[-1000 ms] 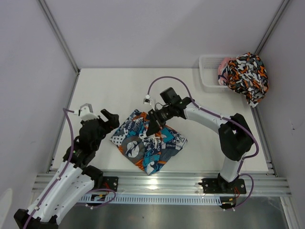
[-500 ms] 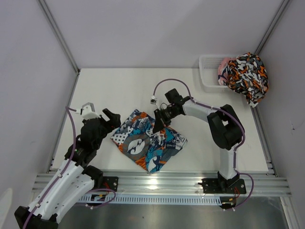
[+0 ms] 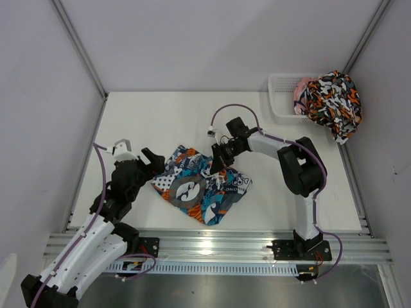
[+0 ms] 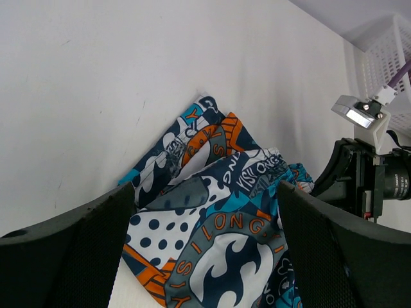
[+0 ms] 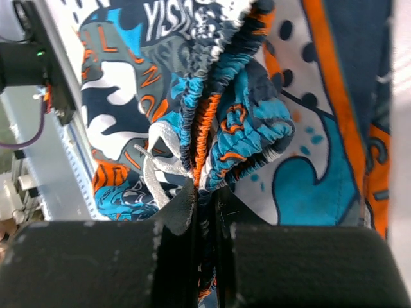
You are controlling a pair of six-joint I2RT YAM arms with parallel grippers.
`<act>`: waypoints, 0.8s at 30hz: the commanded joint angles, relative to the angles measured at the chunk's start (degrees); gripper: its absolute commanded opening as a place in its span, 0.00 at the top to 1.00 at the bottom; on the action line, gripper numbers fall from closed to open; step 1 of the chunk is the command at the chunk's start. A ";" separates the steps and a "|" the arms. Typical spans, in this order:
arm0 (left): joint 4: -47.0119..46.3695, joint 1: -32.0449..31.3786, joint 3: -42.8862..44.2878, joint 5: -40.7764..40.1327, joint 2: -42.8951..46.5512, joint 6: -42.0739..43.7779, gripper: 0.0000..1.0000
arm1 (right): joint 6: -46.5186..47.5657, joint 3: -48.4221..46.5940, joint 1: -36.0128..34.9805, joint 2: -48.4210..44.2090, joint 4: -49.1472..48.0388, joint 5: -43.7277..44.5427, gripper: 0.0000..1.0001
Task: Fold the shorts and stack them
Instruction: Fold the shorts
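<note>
The teal shorts (image 3: 202,189) lie in the middle of the desk (image 3: 148,115), nearer the near edge. The right tool (image 3: 216,163) pinches their stretchy waistband (image 5: 204,128) tight. The left tool (image 3: 138,157) is wide open, just beside their left corner. For a neat fold, the right one should pull low and flat while the left pins the cloth down.
</note>
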State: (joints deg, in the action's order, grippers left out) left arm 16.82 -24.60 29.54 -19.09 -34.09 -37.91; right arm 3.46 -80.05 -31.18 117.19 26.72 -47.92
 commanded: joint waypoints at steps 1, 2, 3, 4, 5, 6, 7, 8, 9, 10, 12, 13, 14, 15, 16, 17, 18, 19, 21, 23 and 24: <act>-2.93 0.52 -0.80 1.51 0.16 1.26 0.07 | 1.19 -0.63 0.24 0.06 -1.32 3.18 0.95; -3.02 0.52 -1.15 1.77 -0.01 1.26 0.07 | 1.02 -0.46 0.24 0.06 -1.32 4.58 0.95; -3.19 0.52 -1.24 2.13 -0.10 1.26 0.07 | 1.02 -0.28 0.33 -0.03 -1.41 5.29 0.95; -3.37 0.52 -1.24 2.48 -0.45 1.26 0.07 | 0.84 -0.02 0.24 -0.03 -1.23 6.60 0.93; -3.28 0.52 -1.24 2.65 -0.63 1.17 0.07 | 0.58 0.24 0.24 -0.20 -1.41 7.74 0.90; -3.11 0.52 -1.24 2.74 -0.72 1.17 0.07 | 0.23 0.68 0.24 -0.38 -2.10 9.06 0.91; -2.50 0.52 -1.24 2.83 -0.89 1.09 0.07 | 0.14 1.38 0.33 -0.55 -2.20 10.81 0.91; -1.97 0.52 -1.33 2.92 -0.81 0.91 0.07 | -0.47 1.65 0.33 -0.64 -2.46 11.96 0.90; -1.53 0.52 -1.59 3.09 -0.72 0.73 0.07 | -0.74 1.91 0.42 -0.56 -2.90 13.19 0.88; -1.18 0.52 -1.68 3.62 -0.11 0.30 0.07 | -0.91 2.00 0.42 -0.47 -2.90 13.99 0.87; -0.56 0.52 -3.07 4.50 0.95 -0.14 0.07 | -2.06 2.18 0.42 0.06 -3.43 17.06 0.83; -0.65 0.52 -3.52 5.55 1.47 -0.67 0.06 | -2.15 2.27 0.50 0.15 -3.52 17.51 0.80; -0.47 0.52 -3.70 5.90 2.26 -0.85 0.06 | -2.49 2.44 0.59 0.24 -4.13 19.08 0.70; -0.30 0.52 -4.48 6.34 2.44 -1.11 0.06 | -3.19 2.53 0.59 0.06 -4.22 19.88 0.48; -0.03 0.52 -4.66 6.70 2.53 -1.29 0.06 | -3.20 2.62 0.51 -0.29 -4.39 20.15 0.41; 0.14 0.52 -4.58 7.48 2.45 -1.38 0.06 | -3.20 3.05 0.59 -0.73 -5.09 20.58 0.37; 0.40 0.52 -4.75 8.01 2.27 -1.46 0.06 | -3.72 3.15 0.51 -1.86 -5.27 22.24 0.28; 0.41 0.52 -5.10 8.54 2.10 -1.73 0.06 | -4.42 3.06 0.59 -2.48 -5.36 22.61 0.26; 0.58 0.43 -5.72 9.60 2.27 -2.25 0.06 | -4.78 1.83 0.68 -4.15 -4.58 23.39 0.23; 0.67 0.43 -6.33 9.95 2.62 -2.87 0.06 | -5.31 0.78 0.77 -5.38 -3.70 24.10 0.19; 0.41 0.34 -6.68 10.65 3.14 -3.65 0.06 | -5.40 -0.10 0.77 -5.91 -3.52 24.97 0.18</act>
State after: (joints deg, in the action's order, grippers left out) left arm 17.41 -24.56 23.90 -11.29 -32.03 -39.22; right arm -1.45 -77.93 -30.81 114.59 22.48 -28.27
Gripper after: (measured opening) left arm 0.935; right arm 0.811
